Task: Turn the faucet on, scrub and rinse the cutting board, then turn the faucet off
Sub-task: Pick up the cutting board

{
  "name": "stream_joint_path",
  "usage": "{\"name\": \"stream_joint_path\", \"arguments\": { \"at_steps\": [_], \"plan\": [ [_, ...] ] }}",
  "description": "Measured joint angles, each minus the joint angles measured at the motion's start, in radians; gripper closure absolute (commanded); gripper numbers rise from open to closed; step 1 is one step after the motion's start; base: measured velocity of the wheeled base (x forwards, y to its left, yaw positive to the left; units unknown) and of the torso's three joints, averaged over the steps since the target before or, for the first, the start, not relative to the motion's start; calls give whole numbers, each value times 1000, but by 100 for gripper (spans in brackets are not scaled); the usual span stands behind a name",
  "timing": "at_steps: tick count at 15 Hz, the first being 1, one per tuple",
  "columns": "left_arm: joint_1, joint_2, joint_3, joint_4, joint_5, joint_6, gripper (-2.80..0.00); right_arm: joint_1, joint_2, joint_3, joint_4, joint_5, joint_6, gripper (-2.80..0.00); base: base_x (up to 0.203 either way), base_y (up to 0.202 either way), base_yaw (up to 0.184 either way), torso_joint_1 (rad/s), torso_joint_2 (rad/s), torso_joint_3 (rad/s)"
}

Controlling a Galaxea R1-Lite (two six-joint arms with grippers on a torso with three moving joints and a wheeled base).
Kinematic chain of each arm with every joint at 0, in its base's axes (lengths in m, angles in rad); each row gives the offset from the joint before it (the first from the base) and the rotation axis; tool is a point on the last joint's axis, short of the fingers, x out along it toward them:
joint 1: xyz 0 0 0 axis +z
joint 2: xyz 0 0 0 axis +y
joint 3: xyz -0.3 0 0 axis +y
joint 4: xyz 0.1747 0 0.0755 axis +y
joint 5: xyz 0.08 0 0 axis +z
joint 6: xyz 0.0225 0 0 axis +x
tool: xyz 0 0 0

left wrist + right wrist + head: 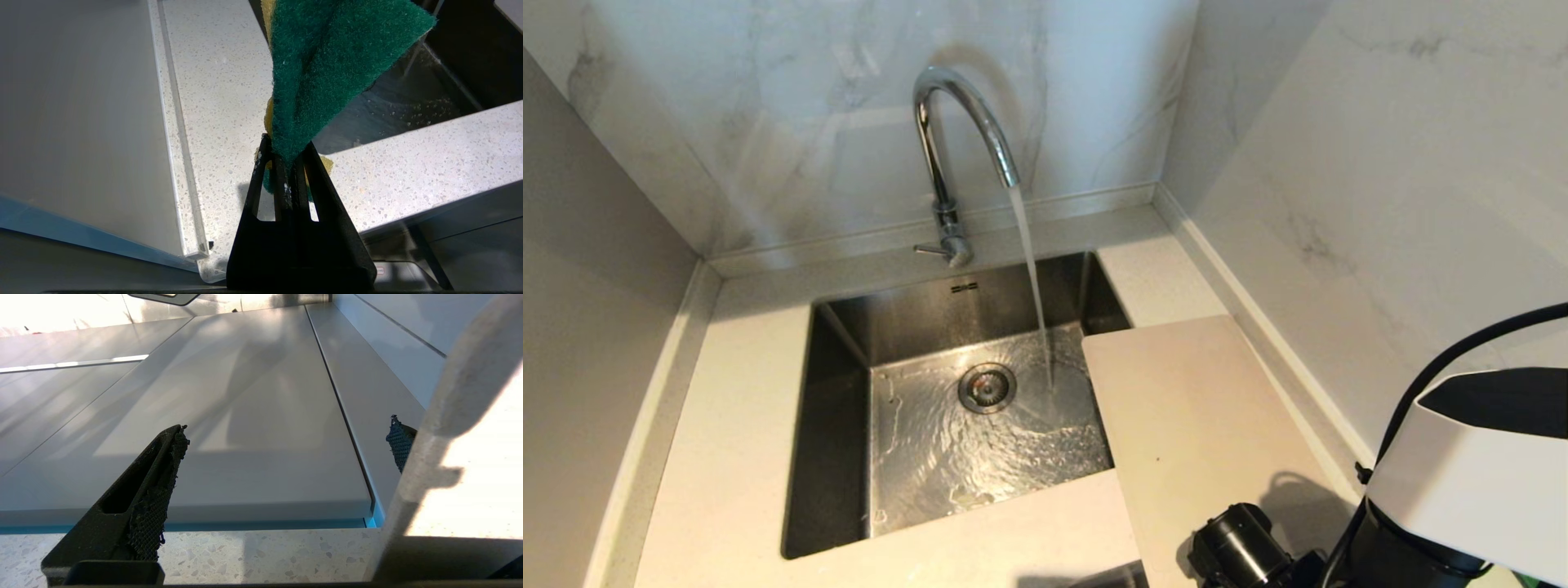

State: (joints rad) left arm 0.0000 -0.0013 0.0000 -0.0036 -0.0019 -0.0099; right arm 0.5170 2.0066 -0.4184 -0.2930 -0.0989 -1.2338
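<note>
Green sponge (322, 61) pinched in left claw (286, 163); right claw (286, 449) seemingly straddles board edge.

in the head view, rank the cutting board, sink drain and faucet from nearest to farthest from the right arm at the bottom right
1. cutting board: right beside the right arm, on the counter at the sink's right edge.
2. sink drain: mid-basin, farther left.
3. faucet: farthest, at the back wall, water running.
</note>
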Motion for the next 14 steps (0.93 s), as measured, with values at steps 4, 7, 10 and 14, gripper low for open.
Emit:
{"name": "stream_joint_path", "arguments": {
  "at_steps": [4, 7, 10, 14],
  "plan": [
    [0, 0, 0, 0, 0, 0, 0, 0, 3, -2, 0, 2, -2, -280, 0, 0, 0, 0, 0, 0],
    [0, 0, 0, 0, 1, 0, 0, -1, 4, -2, -3, 1, -6, -280, 0, 0, 0, 0, 0, 0],
    [0, 0, 0, 0, 0, 0, 0, -3, 9, 4, -8, 14, -5, -280, 0, 0, 0, 0, 0, 0],
    [0, 0, 0, 0, 0, 0, 0, -13, 30, 29, -100, 46, -2, -280, 0, 0, 0, 0, 0, 0]
  ]
}}
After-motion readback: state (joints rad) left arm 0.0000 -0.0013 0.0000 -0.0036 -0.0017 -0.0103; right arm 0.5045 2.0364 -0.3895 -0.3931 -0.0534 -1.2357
